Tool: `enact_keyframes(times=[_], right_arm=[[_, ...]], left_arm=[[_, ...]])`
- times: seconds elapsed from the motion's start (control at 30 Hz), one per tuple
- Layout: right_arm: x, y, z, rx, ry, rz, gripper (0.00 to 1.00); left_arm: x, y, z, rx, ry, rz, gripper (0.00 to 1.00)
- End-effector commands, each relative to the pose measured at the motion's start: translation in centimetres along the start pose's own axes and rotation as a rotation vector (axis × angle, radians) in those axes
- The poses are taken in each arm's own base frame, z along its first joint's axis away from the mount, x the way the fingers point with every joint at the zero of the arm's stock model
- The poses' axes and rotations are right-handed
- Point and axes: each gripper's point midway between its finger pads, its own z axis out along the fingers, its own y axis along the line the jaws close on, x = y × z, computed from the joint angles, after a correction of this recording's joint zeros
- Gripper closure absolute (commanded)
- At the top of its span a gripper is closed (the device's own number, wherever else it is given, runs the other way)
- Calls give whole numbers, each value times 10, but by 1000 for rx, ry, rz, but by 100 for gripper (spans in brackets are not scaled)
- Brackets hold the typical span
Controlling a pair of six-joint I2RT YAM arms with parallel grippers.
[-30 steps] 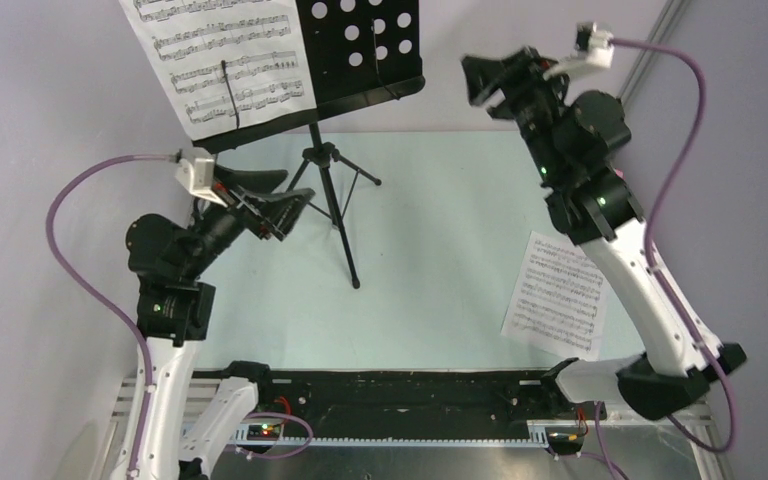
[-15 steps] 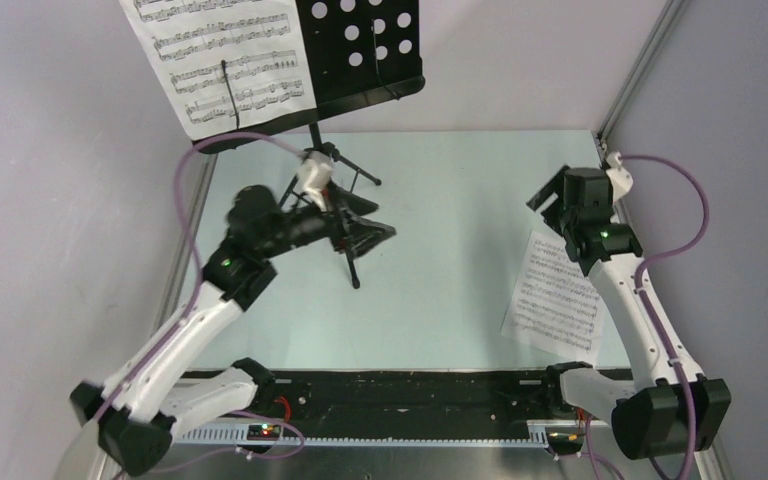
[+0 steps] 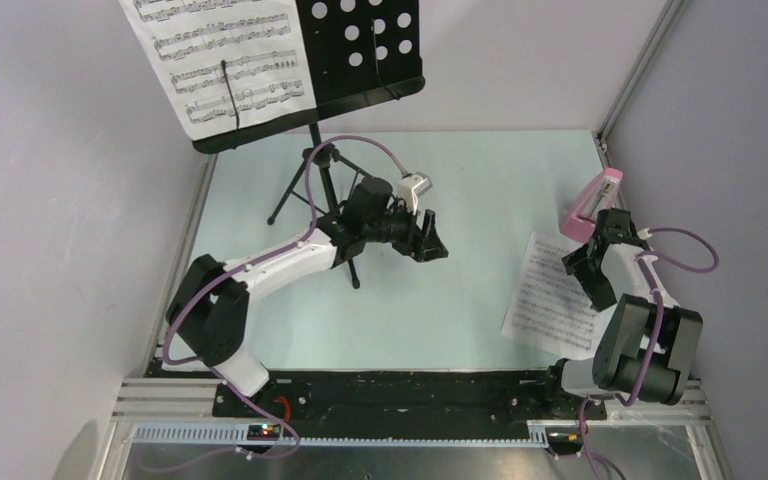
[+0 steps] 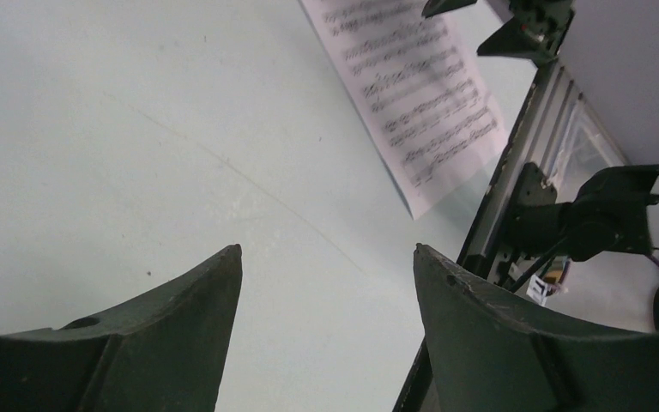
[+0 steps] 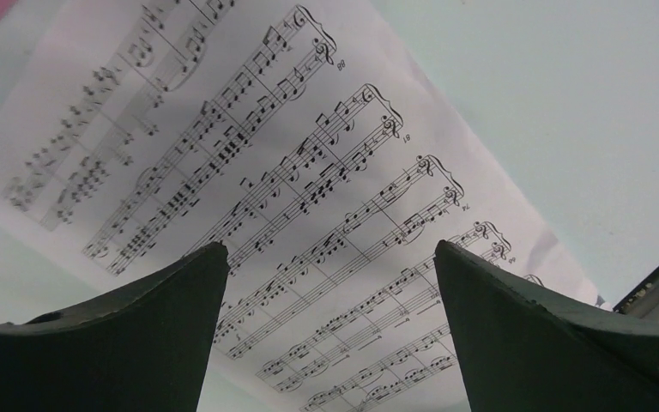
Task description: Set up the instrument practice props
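Along the near edge of the pale worktop, both arms rise from a black mounting rail; the right arm is folded tightly over its base, while the left reaches diagonally toward the centre. Just beyond the right base, a loose sheet-music page lies flat on the worktop, printed side up and slightly askew. The right end effector hangs over the far part of this page, jaws spread wide with nothing between them; in the right wrist view, printed staves fill the gap between its two dark fingers. The left end effector sits above the middle of the worktop, pointing toward the right side, jaws likewise spread and empty; its wrist view looks across bare surface to the loose page. The left forearm crosses in front of the near tripod leg. Just past the far corner of the loose page, near the right-hand wall, stands the pink metronome; whether it touches the paper cannot be told. Farthest back, at the left rear, the black music stand rests on its tripod. Its hole-punched desk carries a second printed page on the left half, pinned by a thin black retaining wire.
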Motion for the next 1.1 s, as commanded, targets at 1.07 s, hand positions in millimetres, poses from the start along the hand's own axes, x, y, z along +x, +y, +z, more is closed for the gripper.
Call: enact_keyframes(times=[1.07], right_arm=[[99, 67, -6, -86, 207, -374, 33]], left_arm=[[-6, 20, 14, -57, 52, 31, 21]])
